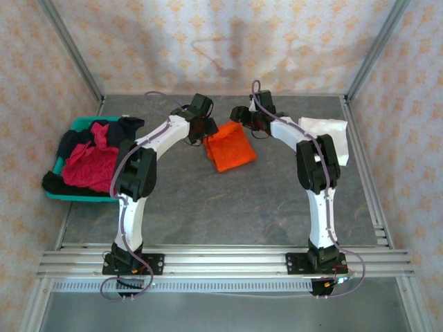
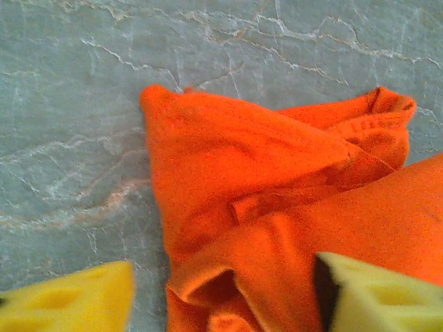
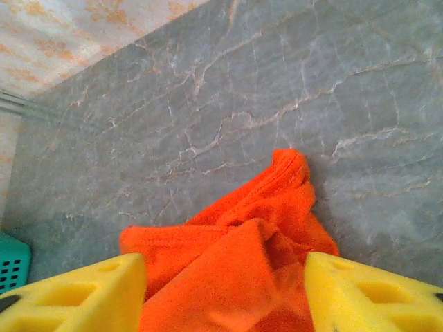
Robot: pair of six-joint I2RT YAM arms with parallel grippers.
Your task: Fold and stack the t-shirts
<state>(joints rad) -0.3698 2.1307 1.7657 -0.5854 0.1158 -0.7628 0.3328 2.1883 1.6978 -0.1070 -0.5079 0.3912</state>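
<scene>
A bright orange t-shirt (image 1: 230, 146) lies bunched and partly folded on the grey table, toward the back middle. My left gripper (image 1: 201, 128) hangs at its left back corner and my right gripper (image 1: 246, 123) at its right back corner. In the left wrist view the yellow fingers (image 2: 76, 297) stand wide apart over the orange cloth (image 2: 277, 207), with my left gripper (image 2: 225, 294) open. The right wrist view shows my right gripper (image 3: 225, 290) open too, with orange folds (image 3: 235, 263) lying loose between its pads. A white t-shirt (image 1: 325, 133) lies at the back right.
A teal basket (image 1: 77, 197) stands at the left edge, holding a crimson-pink shirt (image 1: 91, 166) and dark shirts (image 1: 73, 142); its corner (image 3: 12, 263) appears in the right wrist view. Metal frame posts and patterned walls close the back and sides. Bare table lies in front of the orange shirt.
</scene>
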